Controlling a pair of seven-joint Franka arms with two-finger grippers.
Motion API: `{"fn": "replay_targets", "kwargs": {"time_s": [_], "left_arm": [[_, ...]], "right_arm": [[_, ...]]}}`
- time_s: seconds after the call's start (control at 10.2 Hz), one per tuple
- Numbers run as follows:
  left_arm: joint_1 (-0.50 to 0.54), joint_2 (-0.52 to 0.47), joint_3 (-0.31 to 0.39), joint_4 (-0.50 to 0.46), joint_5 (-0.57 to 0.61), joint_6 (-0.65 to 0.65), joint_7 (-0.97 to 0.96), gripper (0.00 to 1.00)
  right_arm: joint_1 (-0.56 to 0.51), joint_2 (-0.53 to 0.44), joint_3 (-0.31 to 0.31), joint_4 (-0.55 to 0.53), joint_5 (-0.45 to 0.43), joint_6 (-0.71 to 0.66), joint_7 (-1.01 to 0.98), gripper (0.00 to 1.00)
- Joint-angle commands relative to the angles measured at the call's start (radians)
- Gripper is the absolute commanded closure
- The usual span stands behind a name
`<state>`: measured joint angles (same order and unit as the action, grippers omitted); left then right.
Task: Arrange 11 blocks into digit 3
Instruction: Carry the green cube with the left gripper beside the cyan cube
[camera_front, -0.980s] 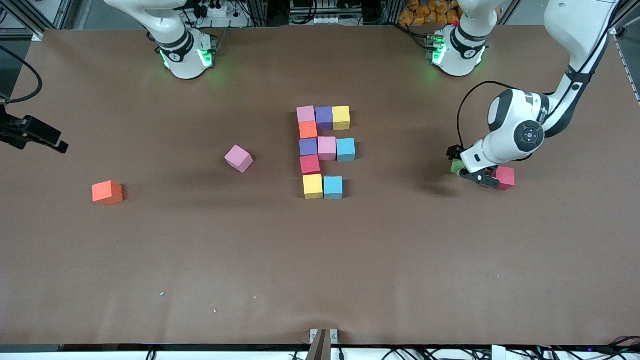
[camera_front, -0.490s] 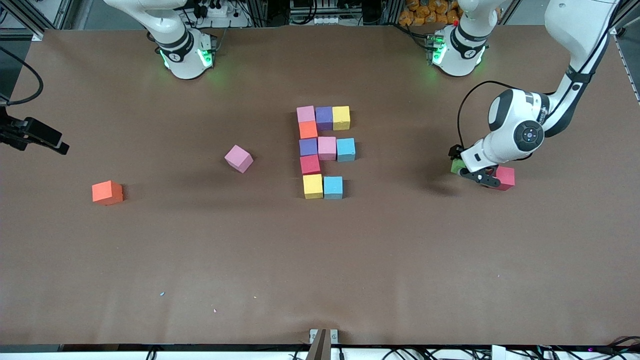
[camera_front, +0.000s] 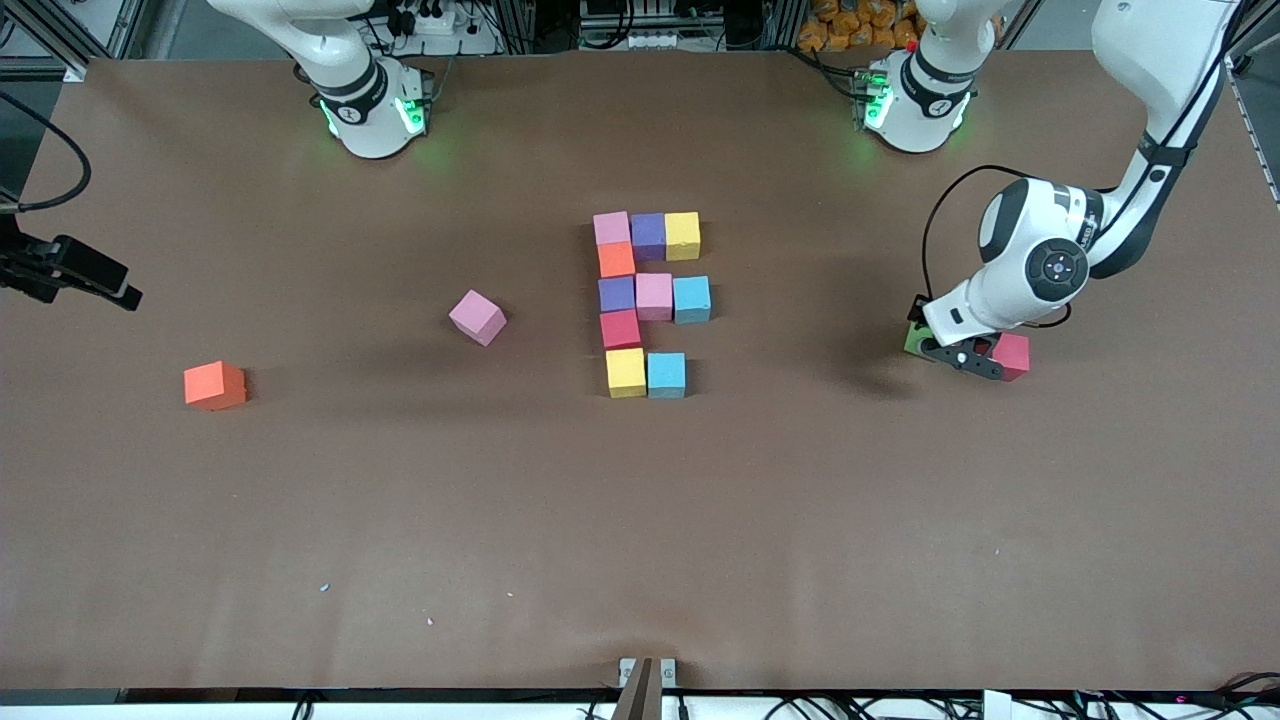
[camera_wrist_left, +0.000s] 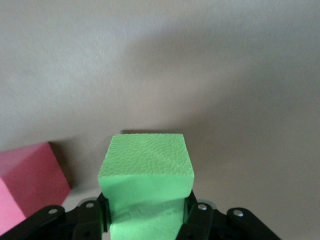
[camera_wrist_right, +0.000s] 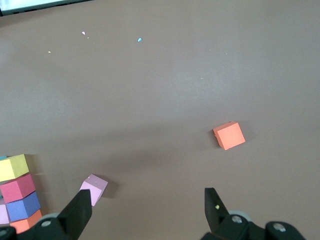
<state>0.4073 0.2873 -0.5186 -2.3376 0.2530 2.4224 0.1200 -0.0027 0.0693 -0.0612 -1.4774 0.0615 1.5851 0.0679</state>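
- Looking at the right part of the front frame, the left gripper (camera_front: 945, 350) is down at the brown bench (camera_front: 640, 520), its fingers (camera_wrist_left: 95, 220) pinching the small green foam cube (camera_wrist_left: 146, 172) from two opposite sides.
- That green cube sits right between the fingers, with its top face level and its edges square to them. It's a cube, so no real long axis to worry about.
- A red-pink foam cube (camera_front: 1011, 356) sits just beside the held one, toward the left arm's end of the bench, loose and apart from the fingers.
- The key relation, I'd say: the half-built digit (camera_front: 650, 300) is mid-frame in the front view, well apart from the green cube and toward the right arm's end, so the carry has to run that way across the bench.
- The digit looks like ten cubes so far, in three short rows joined by a column, so my guess is one more is needed.
- The right gripper (camera_wrist_right: 150, 210) waits up in the air with fingers spread wide and nothing in them. Its wrist view looks down on a loose pink foam cube (camera_wrist_right: 93, 188) and a loose orange foam cube (camera_wrist_right: 229, 135).
- Those two lie in the left half of the front frame, so the right arm is the nearer one for them.
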Motion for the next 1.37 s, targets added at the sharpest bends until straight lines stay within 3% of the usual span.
{"fn": "replay_targets", "kwargs": {"time_s": [0.0, 0.39, 0.69, 1.27], "left_arm": [[-0.105, 0.003, -0.001, 0.084, 0.040, -0.043, -0.003, 0.80], [-0.267, 0.139, -0.001, 0.311, 0.153, -0.124, -0.002, 0.83], [-0.404, 0.243, -0.001, 0.501, 0.219, -0.265, 0.026, 0.82], [-0.528, 0.343, 0.000, 0.667, 0.223, -0.276, 0.335, 0.81]], "right_arm": [[0.006, 0.003, -0.002, 0.008, 0.009, 0.001, 0.010, 0.00], [0.004, 0.004, -0.002, 0.008, 0.009, 0.004, 0.010, 0.00], [0.004, 0.004, -0.003, 0.006, 0.009, 0.006, 0.010, 0.00], [0.004, 0.007, -0.002, 0.006, 0.009, 0.007, 0.010, 0.00]]}}
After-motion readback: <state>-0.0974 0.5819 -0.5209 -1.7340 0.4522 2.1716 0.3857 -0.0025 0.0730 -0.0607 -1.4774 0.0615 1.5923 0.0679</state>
